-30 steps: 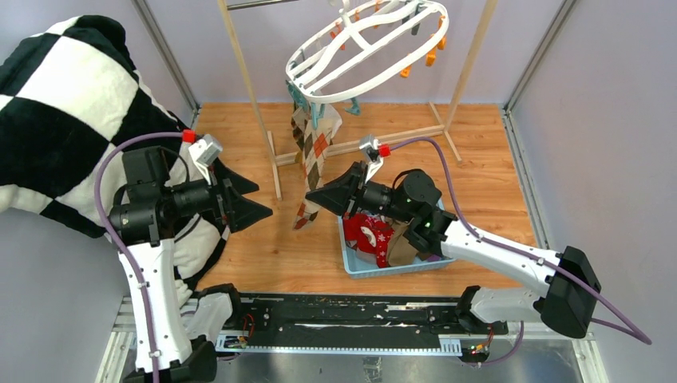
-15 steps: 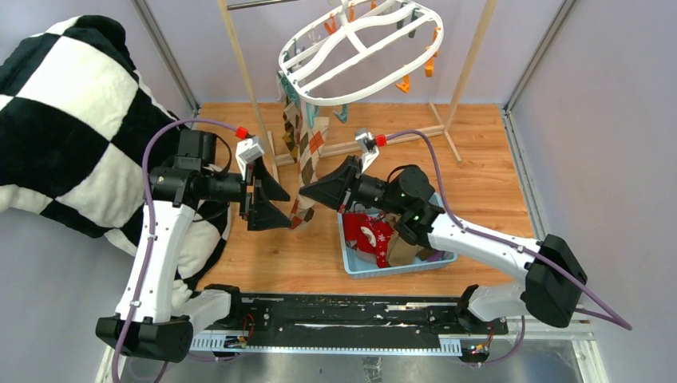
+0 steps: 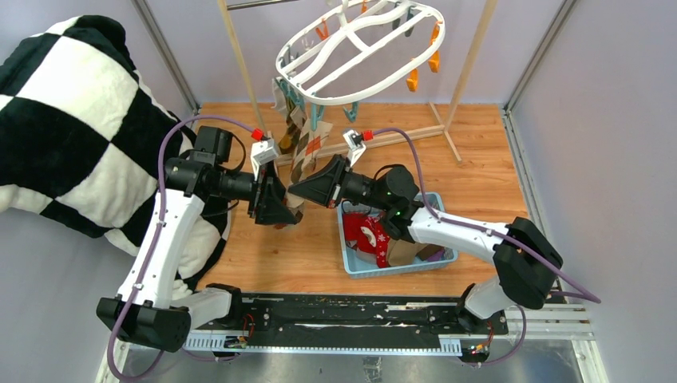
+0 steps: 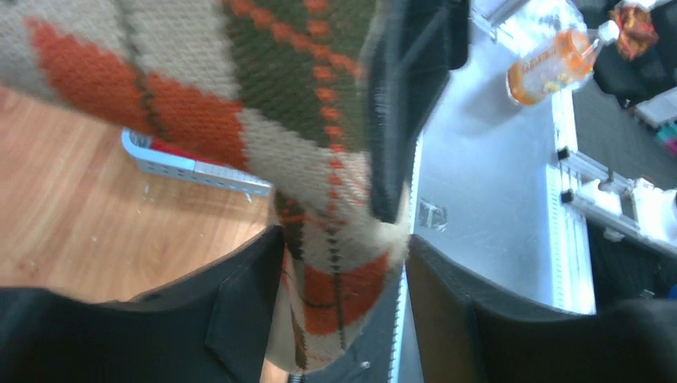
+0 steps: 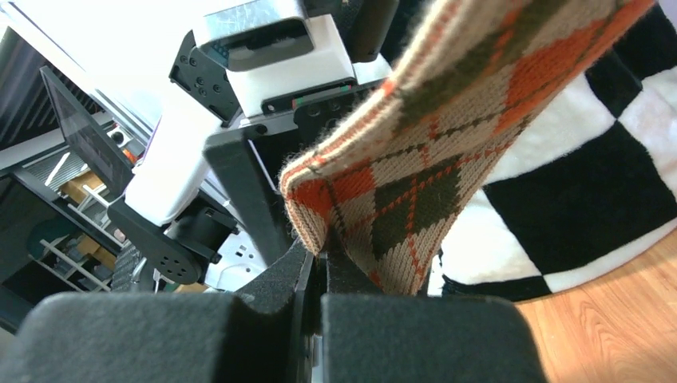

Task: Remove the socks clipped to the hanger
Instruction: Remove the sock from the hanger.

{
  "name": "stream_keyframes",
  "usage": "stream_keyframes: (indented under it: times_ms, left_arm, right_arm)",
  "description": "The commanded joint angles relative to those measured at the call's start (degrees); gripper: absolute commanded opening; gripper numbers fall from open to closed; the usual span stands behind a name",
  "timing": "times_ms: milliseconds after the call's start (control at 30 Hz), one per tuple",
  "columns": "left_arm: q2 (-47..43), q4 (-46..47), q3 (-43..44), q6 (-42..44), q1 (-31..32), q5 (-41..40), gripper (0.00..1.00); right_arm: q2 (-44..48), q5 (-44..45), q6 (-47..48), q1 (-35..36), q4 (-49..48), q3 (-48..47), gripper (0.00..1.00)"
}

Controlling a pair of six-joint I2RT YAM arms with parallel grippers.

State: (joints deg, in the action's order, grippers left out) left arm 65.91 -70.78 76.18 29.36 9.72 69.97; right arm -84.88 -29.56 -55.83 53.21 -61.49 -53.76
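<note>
The white oval hanger [image 3: 359,49] hangs tilted at the top, with orange clips [image 3: 413,80] and teal clips [image 3: 315,116] on its rim. One argyle sock [image 3: 303,144] of beige, orange and olive dangles from its near-left rim. My right gripper [image 3: 297,190] is shut on the sock's edge [image 5: 335,207], which runs down between its pads [image 5: 319,257]. My left gripper [image 3: 279,206] reaches in from the left. In the left wrist view its jaws stand apart on either side of the sock's toe [image 4: 343,279], which brushes both inner faces without being squeezed.
A blue basket [image 3: 351,270] on the wooden floor under my right arm holds a red patterned sock [image 3: 371,235] and other fabric. The black-and-white checked blanket [image 3: 64,104] fills the left. The light wooden rack [image 3: 247,88] carries the hanger, and its base bar [image 3: 399,136] crosses behind.
My left arm has swung right to the argyle sock and its jaws have narrowed around the toe. The right gripper has drawn the sock left, and the hanger has swayed left with it.
</note>
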Motion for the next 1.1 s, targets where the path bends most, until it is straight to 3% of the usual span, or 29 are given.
stream_keyframes:
  times_ms: [0,67,133,200,367,567,1067]
  left_arm:
    - [0.8,-0.2,2.1,1.0,1.2,-4.8,0.44]
    - [1.7,-0.2,3.2,0.3,1.5,-6.7,0.14]
    - [2.3,-0.1,4.0,-0.5,1.7,-7.6,0.0]
    - [2.6,0.1,4.8,-1.3,2.4,-8.9,0.0]
    - [0.8,5.1,4.1,-6.6,5.0,-14.8,0.0]
    - [-1.2,9.1,3.0,-11.7,8.5,-18.8,0.0]
    - [-3.4,9.2,3.0,-13.5,9.5,-16.2,0.0]
  right_arm:
    - [3.2,1.6,0.5,-0.6,-1.6,-0.5,0.06]
    - [5.0,4.5,2.6,-0.6,1.1,0.3,0.16]
    - [7.0,8.2,5.4,-0.6,6.6,0.5,0.19]
    - [9.1,13.4,8.5,-0.4,14.4,-0.1,0.25]
    - [13.5,32.5,18.4,0.9,29.8,-2.6,0.53]
    - [10.2,39.2,26.7,0.6,28.8,-7.4,0.76]
    - [-1.1,26.5,17.8,-6.7,15.1,-15.6,0.8]
